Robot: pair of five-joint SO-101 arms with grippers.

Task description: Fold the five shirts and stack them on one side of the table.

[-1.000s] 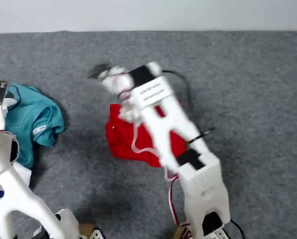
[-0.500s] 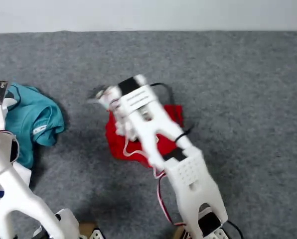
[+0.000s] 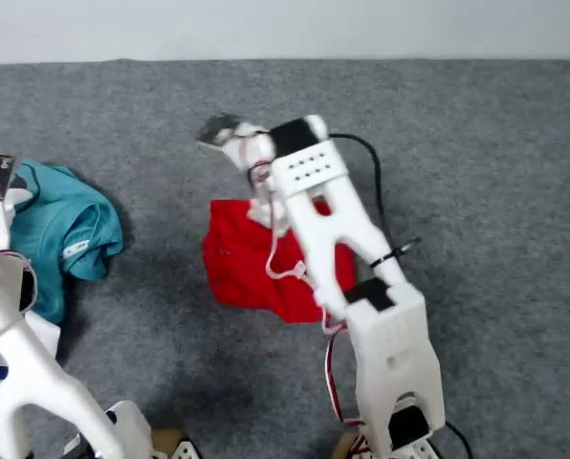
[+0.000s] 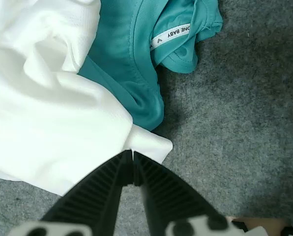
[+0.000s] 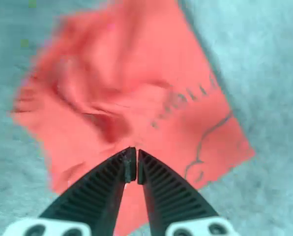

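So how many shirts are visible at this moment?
3. A red shirt lies in the middle of the table; a teal shirt sits at its left edge, with a white shirt touching it. Others may be hidden.

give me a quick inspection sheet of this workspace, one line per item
surface: grey felt table cover, flat, no stains seen
job's things: three shirts seen; red cotton shirt lies rumpled at the centre; teal cotton shirt is bunched at one side, touching a white cotton shirt; no neat stack
clutter: nothing seen
hands: left hand shut and empty, by the white cotton shirt's corner; right hand shut and empty, near the red cotton shirt
cables: black cable loops beside the right arm; red-and-white wire bundle droops over the red cotton shirt
surroundings: pale wall behind the far edge
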